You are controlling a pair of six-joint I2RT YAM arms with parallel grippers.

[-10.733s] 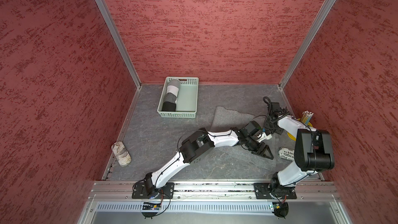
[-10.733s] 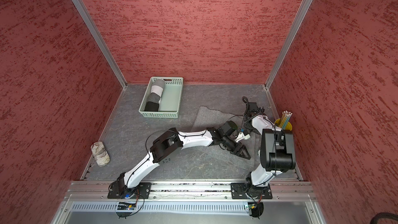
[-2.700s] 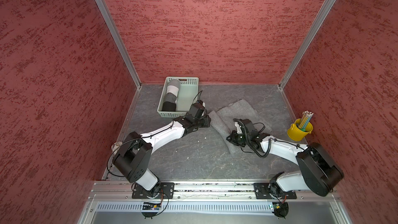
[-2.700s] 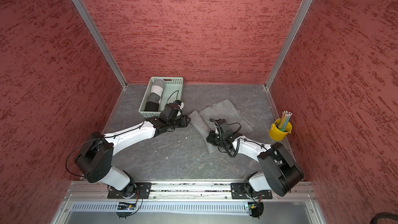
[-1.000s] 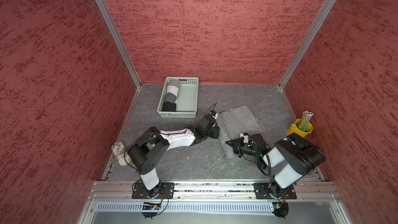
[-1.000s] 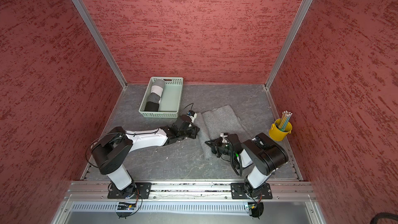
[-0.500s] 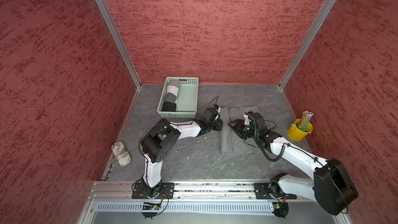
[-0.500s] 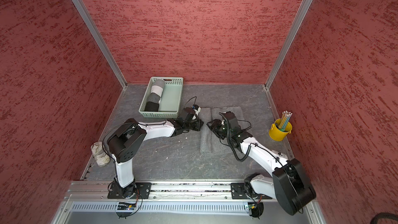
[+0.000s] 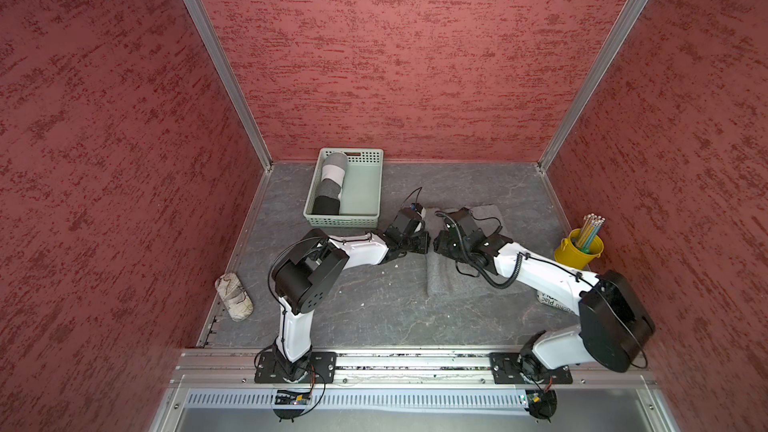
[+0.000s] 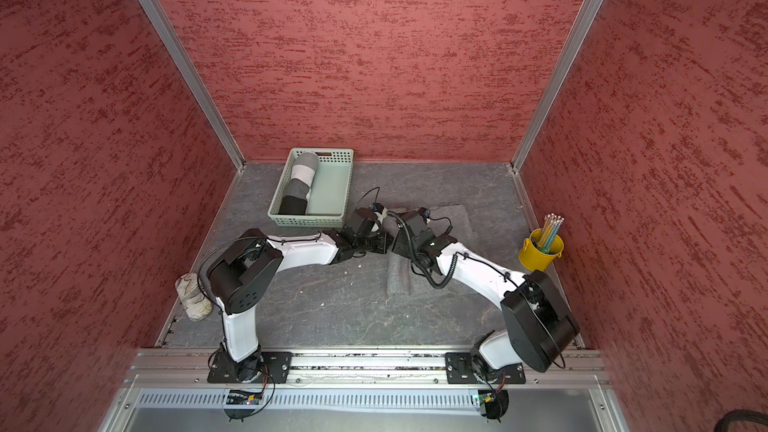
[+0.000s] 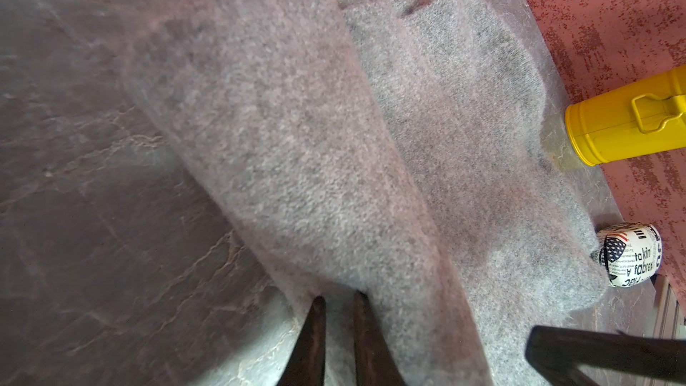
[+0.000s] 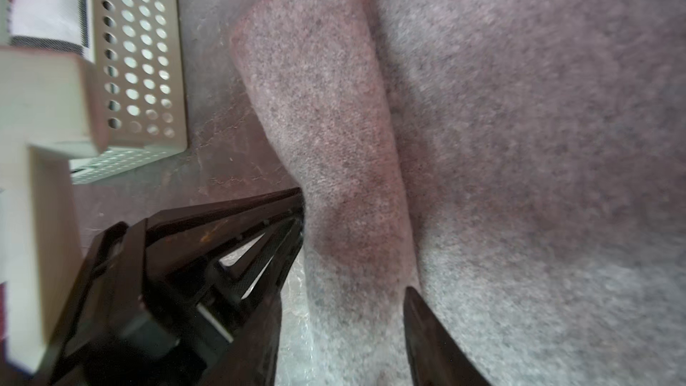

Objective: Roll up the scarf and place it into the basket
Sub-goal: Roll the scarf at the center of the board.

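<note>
— Red textured walls on three sides, grey stone-look floor (image 9: 374, 318). Where is the grey scarf (image 9: 446, 280)?
— Flat on the floor, right of centre. Its left long edge is turned over into a thick fold (image 12: 326, 106).
— And the basket (image 9: 341, 218)?
— Mint green with perforated sides, far left of the scarf by the far wall, close to the scarf but apart from it. A striped roll (image 9: 330, 185) lies along its left side.
— Left gripper (image 11: 339, 302)?
— At the scarf's left edge. Fingers nearly together, nipping the edge of the fold.
— Right gripper (image 12: 345, 299)?
— Close beside the left one; in both top views the two almost meet. Its jaws stand apart, astride the fold, with one finger (image 12: 427, 328) over the flat cloth. Nothing gripped.
— Anything else down there?
— Yellow bucket (image 9: 579, 249) of pencils (image 9: 592, 226) by the right wall. Patterned cloth roll (image 9: 234, 297) by the left wall. Printed roll (image 11: 627, 254) near right, just beside the scarf's corner, partly hidden by the right arm in the top views.
</note>
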